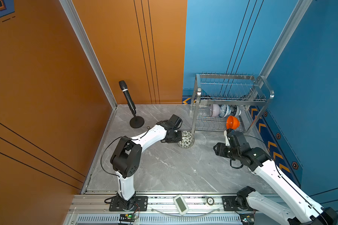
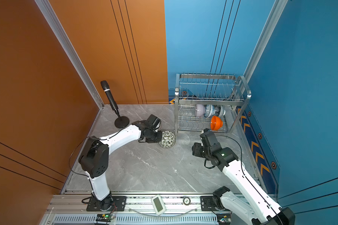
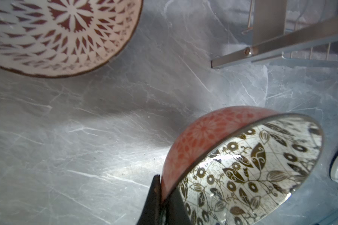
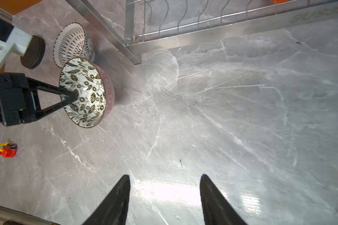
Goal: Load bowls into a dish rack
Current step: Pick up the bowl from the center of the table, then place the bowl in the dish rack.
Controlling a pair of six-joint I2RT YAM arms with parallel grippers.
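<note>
My left gripper [image 1: 179,137] is shut on the rim of the black-and-white leaf-patterned bowl [image 1: 186,139], which is tilted on its side just left of the dish rack's [image 1: 232,99] front leg. In the left wrist view the fingertips [image 3: 157,183] pinch the bowl's [image 3: 252,165] red-patterned wall. A white lattice-patterned bowl [image 4: 70,44] lies behind it on the table. The orange bowl [image 1: 233,122] stands on edge in the lower tier, with lilac [image 1: 215,110] and blue-and-white floral [image 1: 225,111] bowls behind it. My right gripper [image 4: 165,177] is open over bare table before the rack.
A black microphone [image 1: 127,95] on a round stand is at the back left corner. A small red and yellow object [image 4: 6,151] lies near the left wall. A white device [image 1: 180,204] rests on the front rail. Orange and blue walls close in both sides.
</note>
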